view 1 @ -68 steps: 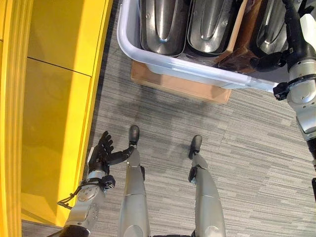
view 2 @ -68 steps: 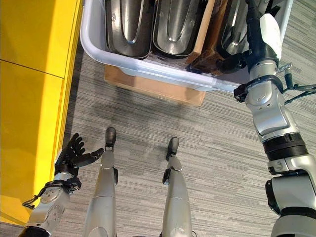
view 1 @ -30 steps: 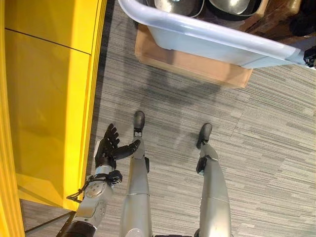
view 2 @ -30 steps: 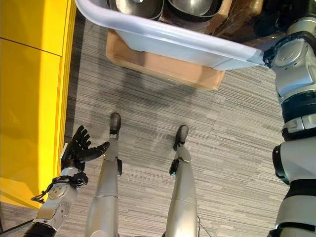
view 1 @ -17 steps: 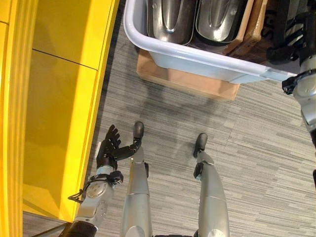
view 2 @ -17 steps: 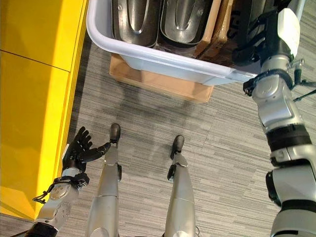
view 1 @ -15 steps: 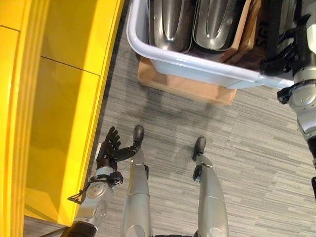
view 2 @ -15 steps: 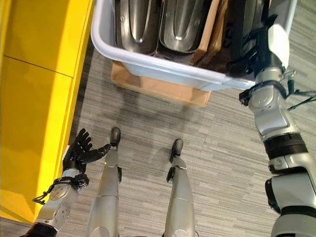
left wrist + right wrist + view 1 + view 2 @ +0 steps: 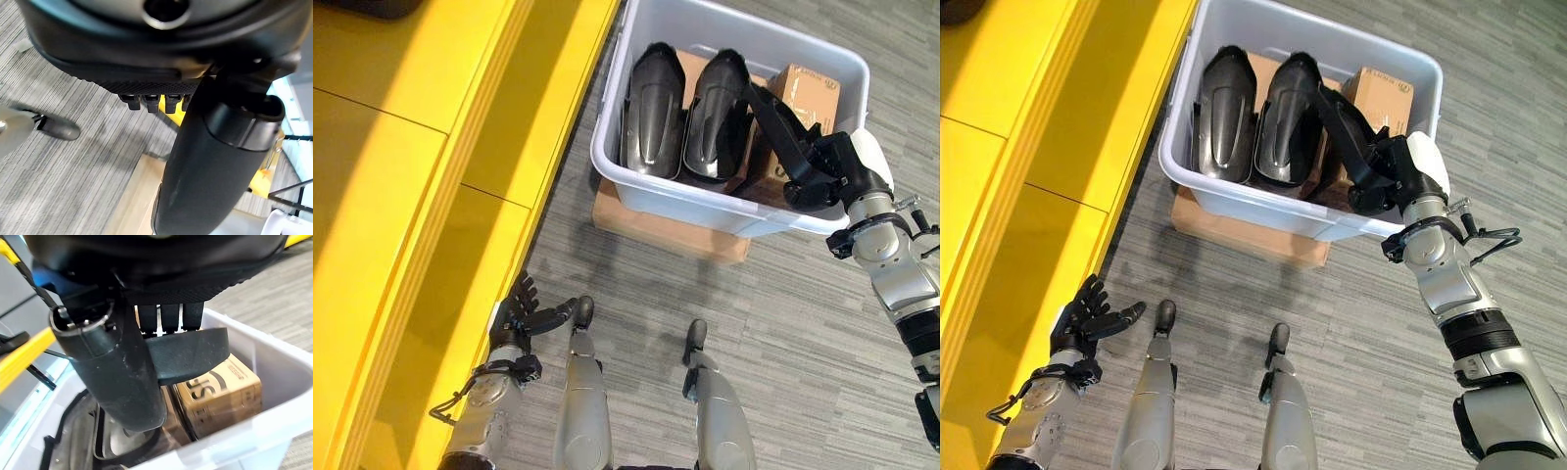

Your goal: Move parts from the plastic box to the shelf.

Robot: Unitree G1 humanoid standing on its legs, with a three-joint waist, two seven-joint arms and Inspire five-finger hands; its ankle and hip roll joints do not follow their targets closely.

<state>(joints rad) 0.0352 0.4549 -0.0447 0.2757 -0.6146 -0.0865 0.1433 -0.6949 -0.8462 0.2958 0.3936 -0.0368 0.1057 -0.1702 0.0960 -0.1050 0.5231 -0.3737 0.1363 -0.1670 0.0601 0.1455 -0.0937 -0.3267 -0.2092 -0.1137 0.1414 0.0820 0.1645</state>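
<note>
Left eye view: you see the grey plastic box (image 9: pixel 612 162) sitting on a flat cardboard base (image 9: pixel 666 227) on grey carpet, beside the yellow shelf (image 9: pixel 421 196). Two dark moulded parts (image 9: pixel 651 113) stand side by side in its left half, cardboard cartons (image 9: pixel 808 90) on the right.
Right eye view: your right hand (image 9: pixel 1386 176) is at the box's near right rim, fingers curled round a third dark part (image 9: pixel 1340 116) that slants up out of the box. Your left hand (image 9: pixel 1087 315) hangs low by the shelf, fingers spread, empty.
Left wrist view: fingers (image 9: pixel 146 100) straight, nothing in them; carpet beyond.
Right wrist view: thumb (image 9: pixel 122 372) and fingers clamp the dark part's end (image 9: pixel 188 355) above a carton (image 9: pixel 220 391) inside the box.
</note>
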